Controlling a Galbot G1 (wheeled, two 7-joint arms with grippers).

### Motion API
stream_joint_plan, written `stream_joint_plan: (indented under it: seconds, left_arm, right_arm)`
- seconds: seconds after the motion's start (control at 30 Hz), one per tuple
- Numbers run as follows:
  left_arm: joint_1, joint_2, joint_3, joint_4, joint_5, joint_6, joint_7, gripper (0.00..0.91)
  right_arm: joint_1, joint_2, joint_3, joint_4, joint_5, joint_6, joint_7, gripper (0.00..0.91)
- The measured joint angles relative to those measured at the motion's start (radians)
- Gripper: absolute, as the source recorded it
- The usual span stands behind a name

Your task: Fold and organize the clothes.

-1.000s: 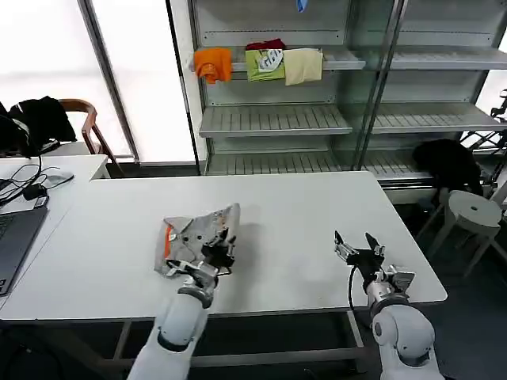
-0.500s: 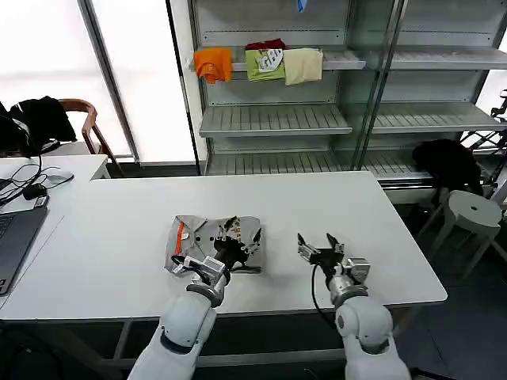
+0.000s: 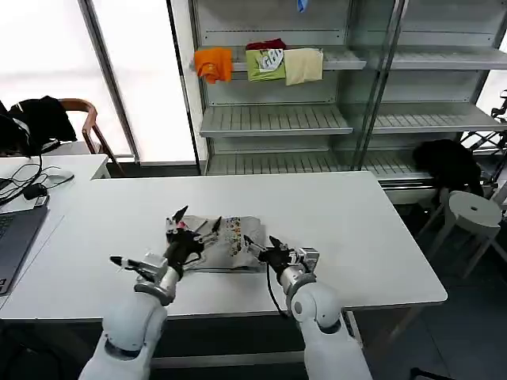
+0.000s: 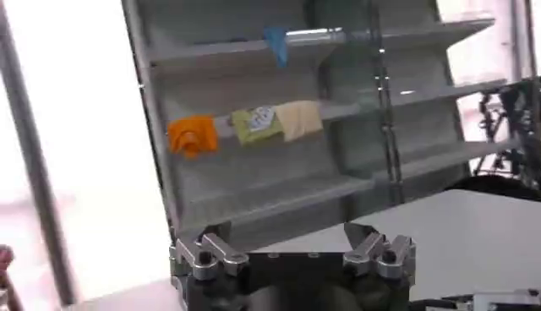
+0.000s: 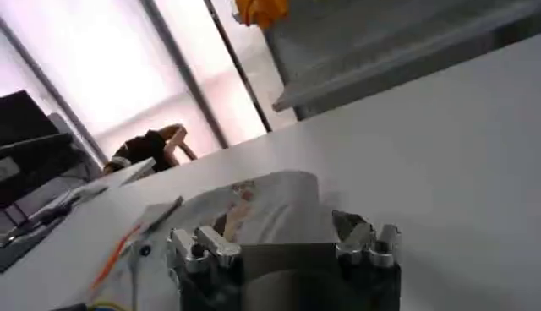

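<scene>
On white table [image 3: 356, 229], folded shirt [image 3: 226, 241], shelving [image 3: 317, 119] behind

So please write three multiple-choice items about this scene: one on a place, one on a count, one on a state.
1. Where does the grey shirt lie?
A. on the white table
B. on a shelf
C. on the stool

2. How many folded cloths lie in a row on the shelf?
A. one
B. three
C. six

3. How is the right claw?
A. shut on the shirt
B. open at the shirt's edge
C. raised to the shelf

Answers:
1 A: it rests on the tabletop between both claws.
2 B: orange, green, cream.
3 B: its fingers stand spread in the right wrist view.
</scene>
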Motion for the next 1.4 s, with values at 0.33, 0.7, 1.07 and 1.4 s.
stream_joint_plan:
  seconds: [0.33,0.7,1.07,1.4]
  left_arm:
    - [0.095,0.017,-0.139,0.01,-0.103,-0.013,-0.001,0.907]
    - [0.153,0.011,-0.19,0.032,-0.147,-0.029,0.001,0.907]
    - [0.165,0.007,-0.204,0.037,-0.161,-0.033,0.005,0.907]
    - [0.18,0.016,-0.233,0.023,-0.166,-0.04,0.018,0.907]
  right_arm:
    - [0.012,0.0,-0.004,-0.047,0.056,-0.006,0.029,0.0]
    - [0.03,0.001,0.029,-0.04,0.071,-0.018,0.051,0.0]
    - [0.008,-0.016,0.1,0.003,0.071,-0.021,0.046,0.0]
    - [-0.037,-0.072,0.135,0.053,-0.016,-0.014,-0.004,0.907]
